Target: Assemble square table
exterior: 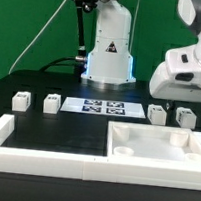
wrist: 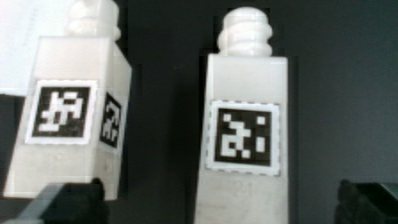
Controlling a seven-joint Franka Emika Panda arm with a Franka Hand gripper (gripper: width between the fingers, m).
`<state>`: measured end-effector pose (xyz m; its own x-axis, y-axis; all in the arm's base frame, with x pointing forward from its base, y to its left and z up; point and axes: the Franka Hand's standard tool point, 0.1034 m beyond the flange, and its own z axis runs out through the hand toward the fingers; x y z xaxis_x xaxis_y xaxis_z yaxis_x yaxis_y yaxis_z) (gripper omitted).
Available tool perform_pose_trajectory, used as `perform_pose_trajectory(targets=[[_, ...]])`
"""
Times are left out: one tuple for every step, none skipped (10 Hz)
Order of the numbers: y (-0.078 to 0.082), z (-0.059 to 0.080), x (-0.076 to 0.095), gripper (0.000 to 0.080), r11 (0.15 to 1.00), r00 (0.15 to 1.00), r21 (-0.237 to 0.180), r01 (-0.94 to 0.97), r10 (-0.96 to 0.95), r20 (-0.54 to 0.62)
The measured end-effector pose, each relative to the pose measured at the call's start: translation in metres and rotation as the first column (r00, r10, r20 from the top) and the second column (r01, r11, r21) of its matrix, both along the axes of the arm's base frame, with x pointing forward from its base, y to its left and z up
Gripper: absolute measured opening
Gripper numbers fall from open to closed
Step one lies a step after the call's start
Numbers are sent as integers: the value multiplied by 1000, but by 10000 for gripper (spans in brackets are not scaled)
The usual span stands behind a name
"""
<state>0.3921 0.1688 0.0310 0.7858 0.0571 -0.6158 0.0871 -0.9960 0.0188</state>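
Observation:
The square table top (exterior: 160,147) is a white tray with a raised rim, lying at the front on the exterior view's right. Four small white tagged legs lie in a row behind it: two at the left (exterior: 21,100) (exterior: 53,102) and two at the right (exterior: 157,114) (exterior: 185,117). My gripper (exterior: 175,97) hangs open above the two right legs. In the wrist view, one leg (wrist: 247,125) lies between my dark fingertips (wrist: 59,204), untouched, and a second leg (wrist: 71,110) lies beside it. My gripper (wrist: 214,206) holds nothing.
The marker board (exterior: 98,106) lies flat between the two pairs of legs. A long white border wall (exterior: 43,151) runs along the front and up the left side. The arm's white base (exterior: 110,49) stands at the back centre, with cables beside it.

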Motion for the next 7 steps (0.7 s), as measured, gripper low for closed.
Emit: perform_pose_trajectory(targets=[[2, -1, -8, 648, 1000, 996, -15, -1, 0, -84], [4, -5, -13, 648, 1000, 988, -21, 3, -7, -157], [4, -8, -16, 648, 999, 972, -32, -4, -4, -234], [4, -11, -18, 648, 999, 962, -37, -8, -3, -271], [3, -13, -23, 648, 999, 945, -45, -17, 1, -328], [6, -18, -21, 648, 999, 948, -42, -17, 3, -318], [7, -18, -21, 648, 999, 948, -41, -18, 4, -317]])
